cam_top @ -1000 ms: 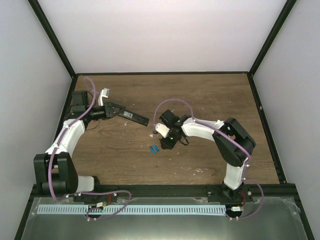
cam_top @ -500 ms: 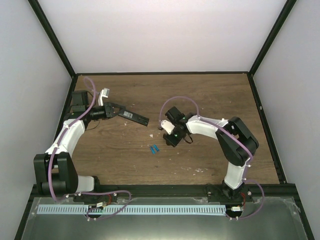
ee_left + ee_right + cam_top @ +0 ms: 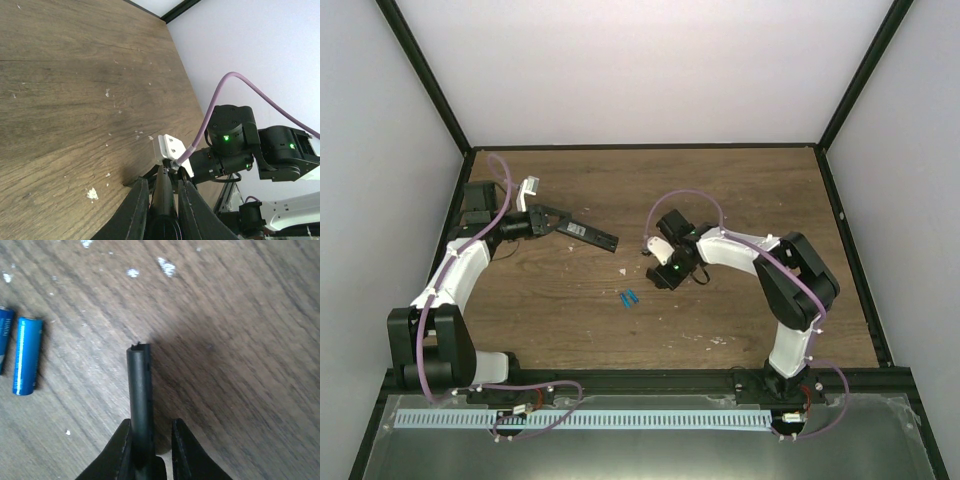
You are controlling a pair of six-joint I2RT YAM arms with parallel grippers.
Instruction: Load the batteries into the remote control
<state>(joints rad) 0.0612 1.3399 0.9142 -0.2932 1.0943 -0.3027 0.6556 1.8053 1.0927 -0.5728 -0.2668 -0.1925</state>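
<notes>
Near edge: both arm bases stand at the front of the brown wood-grain table [image 3: 750,190]. Small white specks [image 3: 166,267] are scattered over the wood.

Two small bright blue cylindrical batteries [image 3: 628,298] lie side by side on the table between the two arms, with no gripper on them. In the right wrist view they sit left of the fingers and apart from them. One is cut off by the frame edge.

Just beyond and to the right is the right gripper [image 3: 150,423], pointing down at the table. Its fingers pinch a thin black plastic strip [image 3: 140,385], seen edge-on. The strip juts past the fingertips and throws a soft shadow on the wood to its right. It does not touch the batteries.

Farther back, on the left side, is the left gripper [image 3: 556,221]. Its jaws are pressed onto one end of the slim, long black bar-shaped remote control [image 3: 592,235]. The free end points toward the right arm, apart from the right gripper. In the left wrist view the bar sits between both fingers [image 3: 137,207], strongly foreshortened. The buttons and battery bay cannot be made out. The remote control is held up off the wood.
</notes>
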